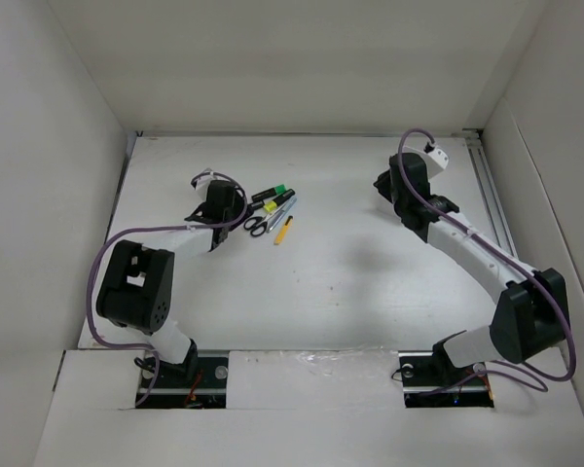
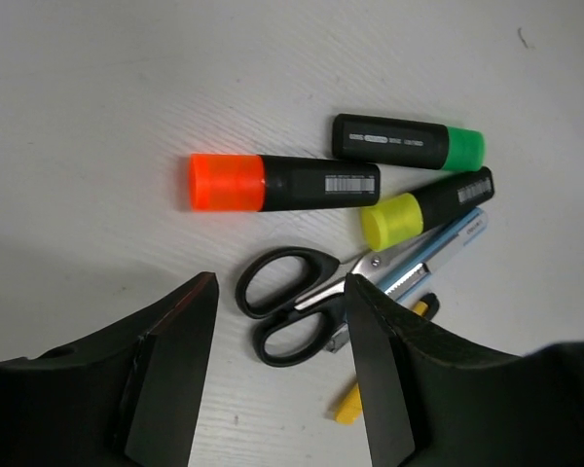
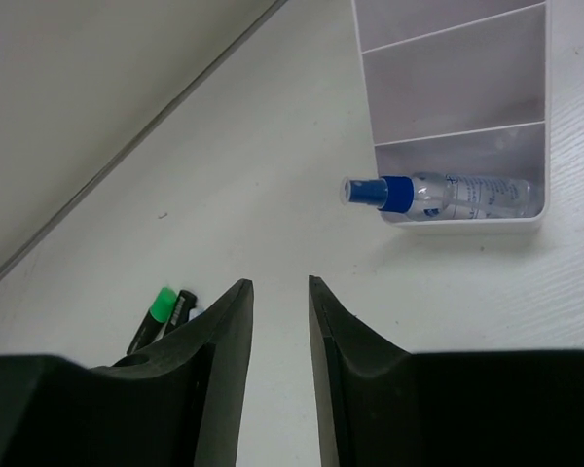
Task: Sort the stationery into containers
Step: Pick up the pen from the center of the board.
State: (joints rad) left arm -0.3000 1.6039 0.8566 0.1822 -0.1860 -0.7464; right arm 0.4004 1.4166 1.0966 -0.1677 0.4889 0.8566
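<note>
The blue-capped bottle (image 3: 448, 195) lies in the tray (image 3: 457, 78) (cap overhanging); the right gripper (image 3: 280, 287) is spread and empty. The left gripper (image 2: 277, 292), spread above the scissors (image 2: 287, 302), probably descends and pinches next.

You'll find the tray (image 3: 448, 78) cut off by the top edge; a finger (image 2: 380, 389) hides most of the stick (image 2: 347, 407).

White table (image 1: 370, 282), matt, faintly grained. A loose cluster lies on its left half, consisting of:

- an orange-capped marker (image 2: 282, 182), a green-capped highlighter (image 2: 409, 143) and a yellow-capped highlighter (image 2: 426, 207), all black-barrelled and roughly parallel
- black-handled scissors (image 2: 292, 302), blades alongside a silver-blue utility knife
- a short yellow stick (image 2: 355, 404) just beside the scissors' handles

Well apart from the cluster, a translucent white tray (image 3: 457, 83) rests flat on the table, divided by thin walls into compartments.
</note>
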